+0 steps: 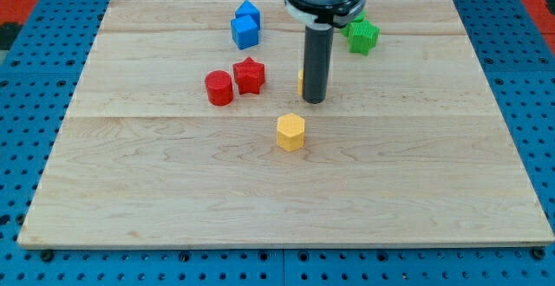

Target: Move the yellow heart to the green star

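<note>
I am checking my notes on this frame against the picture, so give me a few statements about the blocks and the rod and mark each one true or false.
1. The green star lies near the view's top, right of the rod. True.
2. The red star lies to the right of the red cylinder, close beside it. True.
3. The yellow hexagon lies above my tip in the view. False: it lies below the tip and a little to its left.
4. The yellow heart lies in full view on the board. False: only a yellow sliver shows at the rod's left edge.
5. The blue blocks lie at the view's bottom. False: they lie near the top, left of the rod.
</note>
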